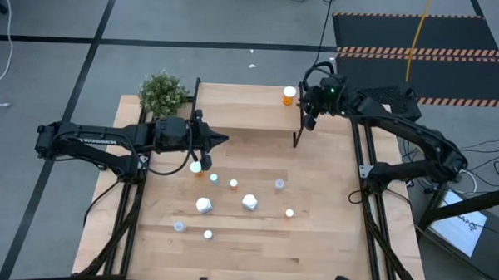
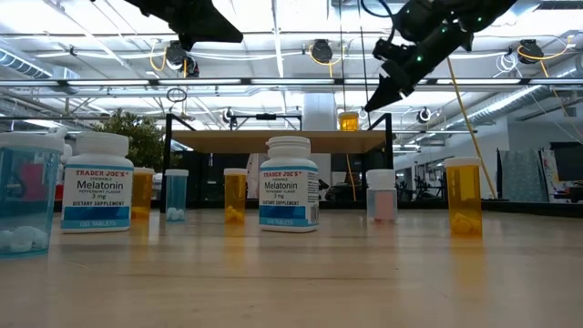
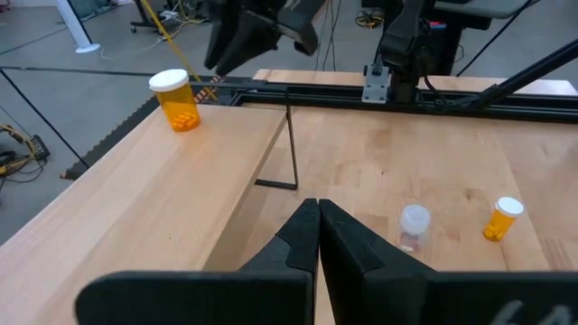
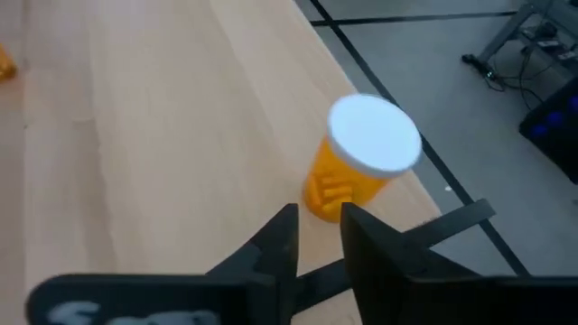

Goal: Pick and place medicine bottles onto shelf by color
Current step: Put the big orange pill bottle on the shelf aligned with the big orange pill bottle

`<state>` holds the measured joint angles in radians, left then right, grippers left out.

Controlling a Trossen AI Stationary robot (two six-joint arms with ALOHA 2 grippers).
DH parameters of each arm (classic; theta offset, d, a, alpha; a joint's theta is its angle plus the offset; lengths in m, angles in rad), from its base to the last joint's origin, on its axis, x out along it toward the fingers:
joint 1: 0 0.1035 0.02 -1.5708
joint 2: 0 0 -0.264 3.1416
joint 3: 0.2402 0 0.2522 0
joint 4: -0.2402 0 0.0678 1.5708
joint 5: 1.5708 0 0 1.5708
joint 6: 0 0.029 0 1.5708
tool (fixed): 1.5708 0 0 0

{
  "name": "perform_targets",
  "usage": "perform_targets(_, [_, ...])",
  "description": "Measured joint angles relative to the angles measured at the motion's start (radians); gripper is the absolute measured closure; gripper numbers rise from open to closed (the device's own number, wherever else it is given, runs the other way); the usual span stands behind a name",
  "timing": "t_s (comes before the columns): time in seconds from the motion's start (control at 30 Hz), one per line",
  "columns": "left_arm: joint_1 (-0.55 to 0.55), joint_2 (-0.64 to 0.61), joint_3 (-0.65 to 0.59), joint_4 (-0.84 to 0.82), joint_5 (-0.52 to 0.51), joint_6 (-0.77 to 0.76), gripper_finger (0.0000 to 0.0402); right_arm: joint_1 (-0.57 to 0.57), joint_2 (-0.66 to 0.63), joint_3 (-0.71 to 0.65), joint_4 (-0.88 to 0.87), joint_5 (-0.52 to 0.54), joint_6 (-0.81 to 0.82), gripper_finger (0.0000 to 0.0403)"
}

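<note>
On the far left corner of the table (image 1: 254,256) stands a small green plant (image 1: 162,93), just beside the left end of the shelf (image 1: 242,106). Next along, the left arm reaches in from the left edge, and the left gripper (image 1: 223,140) hangs above the table in front of the shelf with its fingers pressed together and nothing between them. Below and to the right of it, the medicine bottles are scattered upright over the middle of the table: an orange one (image 1: 197,167) close under the gripper, two small ones (image 1: 214,179) and (image 1: 234,183) beside it, two wider white Melatonin bottles (image 1: 204,206) and (image 1: 249,202), two low ones (image 1: 179,226) and (image 1: 208,234) nearer the front edge, then a pale one (image 1: 279,184) and an orange one (image 1: 289,213) farther right. One orange bottle (image 1: 289,96) stands upright on the shelf near its right end, apart from every gripper. Just to its right, the right gripper (image 1: 308,122) hovers over the shelf's right edge, fingers narrowly parted, holding nothing.
</note>
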<state>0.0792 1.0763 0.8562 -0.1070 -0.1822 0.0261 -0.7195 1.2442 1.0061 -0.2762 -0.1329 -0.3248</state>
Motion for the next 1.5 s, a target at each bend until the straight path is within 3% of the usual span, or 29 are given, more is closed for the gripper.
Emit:
perform_targets(0.4, [0.0, 0.0, 0.0, 0.0, 0.0, 0.011, 0.0387, -0.092, 0.113, 0.0, 0.086, -0.082, 0.018, 0.0383])
perform_targets(1.5, [0.0, 0.0, 0.0, 0.033, 0.0, 0.031, 0.0387, -0.093, 0.148, 0.001, 0.182, -0.106, 0.041, 0.0385])
